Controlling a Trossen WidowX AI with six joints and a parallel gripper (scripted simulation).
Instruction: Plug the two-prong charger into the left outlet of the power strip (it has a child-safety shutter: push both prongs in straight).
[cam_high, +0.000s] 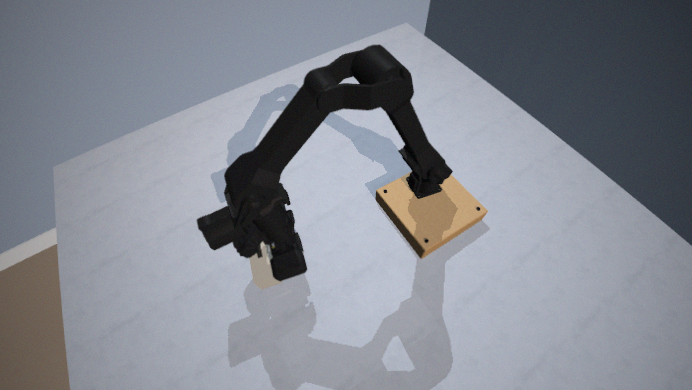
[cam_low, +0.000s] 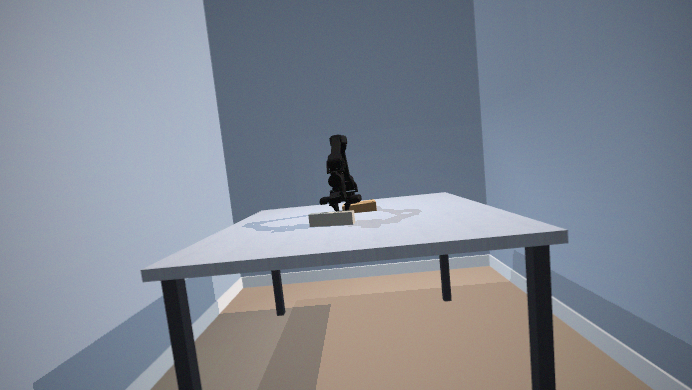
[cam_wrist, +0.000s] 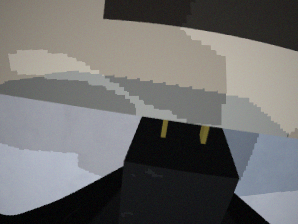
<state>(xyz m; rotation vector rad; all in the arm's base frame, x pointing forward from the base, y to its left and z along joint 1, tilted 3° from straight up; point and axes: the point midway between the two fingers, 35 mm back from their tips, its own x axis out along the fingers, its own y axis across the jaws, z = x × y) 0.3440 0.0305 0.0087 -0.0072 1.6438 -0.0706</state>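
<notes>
The gripper (cam_high: 264, 251) (cam_low: 341, 207) is shut on the black charger (cam_wrist: 179, 172), with a dark finger on each side of it. In the wrist view the charger's two yellow prongs (cam_wrist: 164, 129) (cam_wrist: 204, 135) show on its upper face, and their far ends reach the lower edge of the beige power strip (cam_wrist: 60, 35) (cam_high: 265, 280) (cam_low: 331, 219). Whether they touch it cannot be told. The gripper is low over the strip, which is partly hidden under it in the top view. The outlets and their shutters cannot be made out in any view.
The arm stands on a wooden base block (cam_high: 400, 200) (cam_low: 369, 205) on the pale table (cam_high: 550, 300) (cam_low: 450, 225). A dark shape (cam_wrist: 210, 15) crosses the top of the wrist view. Shadows of the arm fall across the strip and the table.
</notes>
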